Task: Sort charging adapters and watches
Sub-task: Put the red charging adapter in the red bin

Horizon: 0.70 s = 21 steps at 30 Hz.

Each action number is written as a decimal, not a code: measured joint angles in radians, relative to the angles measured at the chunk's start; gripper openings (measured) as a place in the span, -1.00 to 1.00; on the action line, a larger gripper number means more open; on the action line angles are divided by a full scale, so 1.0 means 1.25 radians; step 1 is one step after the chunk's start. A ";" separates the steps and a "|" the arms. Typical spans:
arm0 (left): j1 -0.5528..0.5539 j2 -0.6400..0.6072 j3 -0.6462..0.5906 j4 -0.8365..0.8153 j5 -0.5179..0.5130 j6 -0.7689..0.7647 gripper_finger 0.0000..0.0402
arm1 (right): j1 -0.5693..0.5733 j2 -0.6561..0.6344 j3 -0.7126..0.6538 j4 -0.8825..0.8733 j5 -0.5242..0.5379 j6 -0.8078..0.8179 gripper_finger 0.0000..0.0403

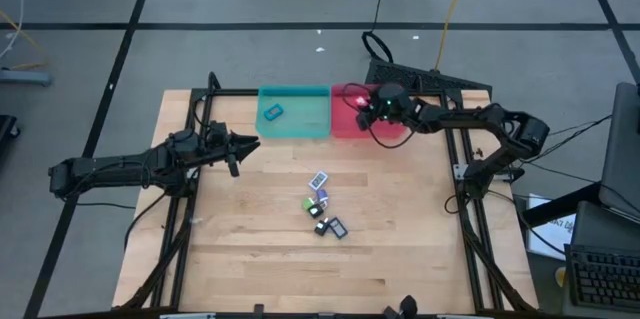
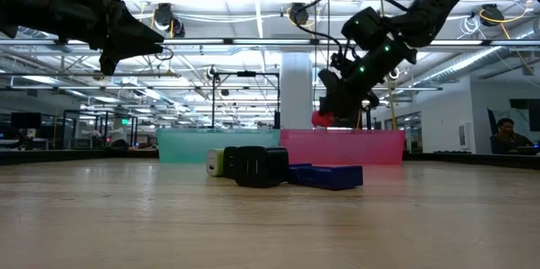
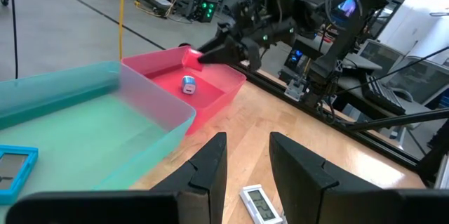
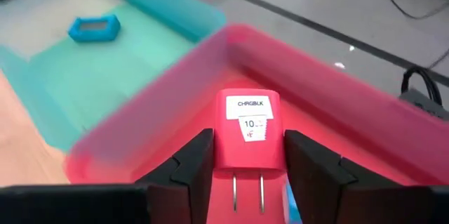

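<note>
My right gripper (image 1: 362, 107) hovers over the pink tray (image 1: 345, 127), shut on a red charging adapter (image 4: 249, 136) with a white label. A light blue adapter (image 3: 188, 83) lies on the pink tray's floor. A blue watch (image 1: 272, 111) lies flat in the teal tray (image 1: 295, 90). My left gripper (image 1: 250, 143) hangs open above the table, just near of the teal tray, touching nothing. A small pile (image 1: 322, 204) of adapters and watches sits at the table's middle: a watch (image 1: 318, 179), a green adapter (image 1: 311, 204), a black adapter (image 1: 322, 226) and a blue watch (image 1: 339, 229). My right gripper pinches the red adapter by its two opposite side faces (image 4: 221, 147), one finger on each. Its labelled face points toward the wrist and its two metal prongs (image 4: 247, 190) point back toward it. The adapter (image 2: 322, 119) hangs lifted clear above the pink tray.
The two trays stand side by side at the table's far edge, teal left, pink right. A black frame (image 1: 466, 174) runs along the table's left and right sides. Bare wood lies around the pile. A person (image 2: 504, 134) sits far off in the room.
</note>
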 joint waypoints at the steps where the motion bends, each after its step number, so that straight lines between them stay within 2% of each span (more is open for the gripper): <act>1: 0.000 0.000 0.000 0.000 0.000 0.000 -0.46 | 0.000 0.000 0.015 -0.012 0.000 -0.002 -0.30; 6: 0.000 0.000 0.000 0.000 0.000 0.000 -0.46 | 0.000 0.000 0.073 -0.080 0.000 -0.018 -0.30; 14: 0.000 0.000 0.000 0.000 0.001 0.000 -0.46 | 0.000 0.000 0.130 -0.094 0.001 -0.025 -0.30; 21: 0.000 0.000 0.000 0.000 0.001 0.000 -0.46 | 0.000 0.000 0.129 -0.166 0.002 -0.036 -0.31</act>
